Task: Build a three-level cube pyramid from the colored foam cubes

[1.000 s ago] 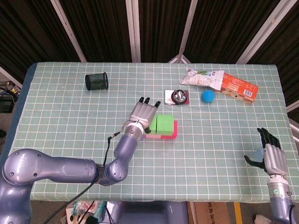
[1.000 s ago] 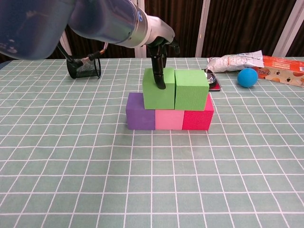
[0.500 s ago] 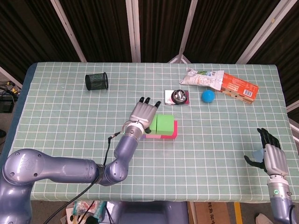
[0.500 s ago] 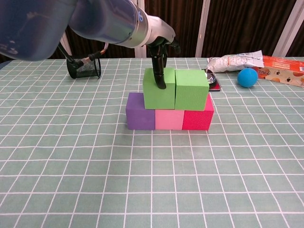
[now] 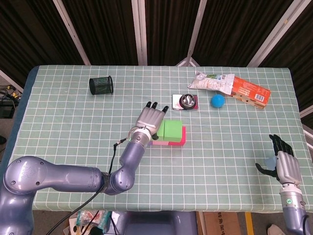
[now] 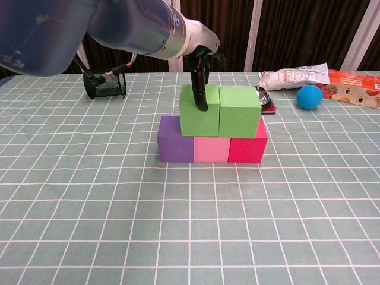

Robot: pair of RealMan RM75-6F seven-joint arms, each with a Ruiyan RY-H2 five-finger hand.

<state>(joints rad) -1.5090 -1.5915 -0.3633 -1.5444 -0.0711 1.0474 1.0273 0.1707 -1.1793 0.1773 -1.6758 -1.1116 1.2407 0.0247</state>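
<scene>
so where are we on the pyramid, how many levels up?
Two levels are up. The bottom row is the purple cube, pink cube and red cube; two green cubes sit on top. The left hand rests its fingers on the left green cube, beside the right green cube. The top cube is left; the right hand waits at the table edge with a pale object.

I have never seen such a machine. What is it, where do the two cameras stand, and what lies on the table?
It is a robot with two metal arms ending in fingered hands. One camera looks down from its head, the other looks forward from its chest. The left hand touches the left green cube, fingers over its front face. The right hand hangs at the table's edge, open, holding nothing. Two green cubes rest on a row of purple cube, pink cube and red cube. Behind are a mesh cup, blue ball and snack packets.
</scene>
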